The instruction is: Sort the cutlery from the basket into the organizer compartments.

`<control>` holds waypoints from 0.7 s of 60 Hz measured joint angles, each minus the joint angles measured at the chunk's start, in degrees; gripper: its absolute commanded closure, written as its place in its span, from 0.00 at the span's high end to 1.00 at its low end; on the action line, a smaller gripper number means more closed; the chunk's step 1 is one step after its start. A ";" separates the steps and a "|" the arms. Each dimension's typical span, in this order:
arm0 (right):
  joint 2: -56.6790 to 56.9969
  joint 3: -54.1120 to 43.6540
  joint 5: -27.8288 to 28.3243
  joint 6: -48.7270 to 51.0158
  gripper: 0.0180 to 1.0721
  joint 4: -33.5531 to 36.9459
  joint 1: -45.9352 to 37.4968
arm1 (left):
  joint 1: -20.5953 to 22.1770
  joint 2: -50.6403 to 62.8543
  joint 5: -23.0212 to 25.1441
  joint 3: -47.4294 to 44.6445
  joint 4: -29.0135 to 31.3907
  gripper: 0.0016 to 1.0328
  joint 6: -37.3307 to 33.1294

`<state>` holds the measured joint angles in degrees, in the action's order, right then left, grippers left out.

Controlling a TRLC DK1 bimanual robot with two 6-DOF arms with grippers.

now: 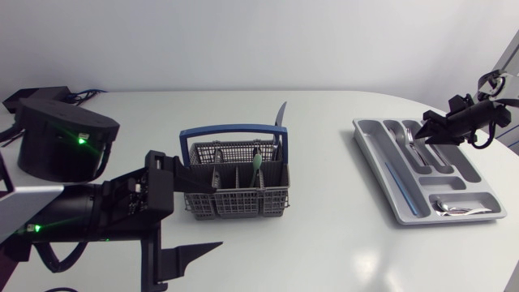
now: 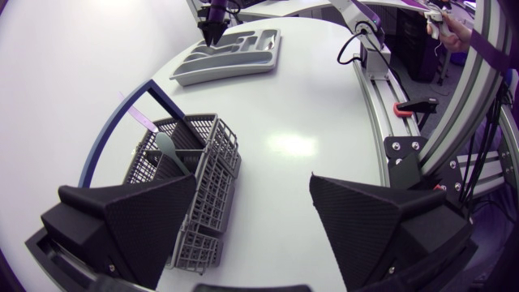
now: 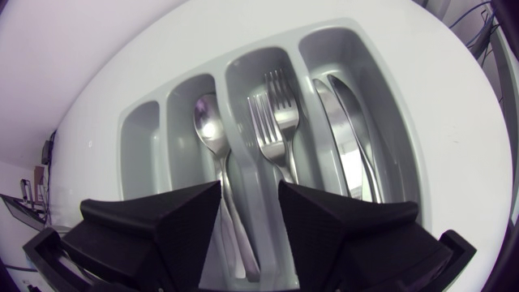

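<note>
The grey wire cutlery basket [image 1: 235, 191] with a blue handle stands mid-table; a knife [image 1: 280, 122] and a green-handled piece [image 1: 258, 162] stick up from it. The grey organizer [image 1: 373, 166] lies to the right. My right gripper [image 1: 422, 130] hovers over its far end, fingers parted. Just ahead of that gripper [image 3: 247, 235] two forks [image 3: 272, 113] lie in one compartment, with a spoon [image 3: 209, 130] and knives [image 3: 349, 122] in the neighbouring ones; the spoon's handle runs under the gap. My left gripper [image 2: 255, 219] is open and empty, with the basket [image 2: 199, 186] beside one finger.
More cutlery [image 1: 454, 207] lies in the organizer's near cross compartment. A black part [image 1: 61, 138] with a green light at the table's left belongs to the left arm. The left arm's own body fills the near left corner.
</note>
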<state>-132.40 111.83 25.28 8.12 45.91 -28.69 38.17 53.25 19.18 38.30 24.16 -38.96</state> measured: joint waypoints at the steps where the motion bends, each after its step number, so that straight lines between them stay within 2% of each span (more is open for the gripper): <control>1: 1.01 -0.72 -0.02 0.02 0.56 -0.28 0.09 | 0.02 -0.04 0.00 0.00 0.02 0.94 0.00; 19: 18.64 -16.09 -0.20 4.09 0.58 -5.22 4.94 | 0.15 -1.88 -0.07 0.00 1.16 0.94 0.22; 42: 41.51 -39.95 0.22 11.82 0.58 -11.61 19.58 | -0.68 -2.38 -1.57 0.00 1.36 0.94 0.44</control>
<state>-90.89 71.88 25.50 19.94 34.30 -9.10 37.50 50.87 17.61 38.30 25.52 -38.52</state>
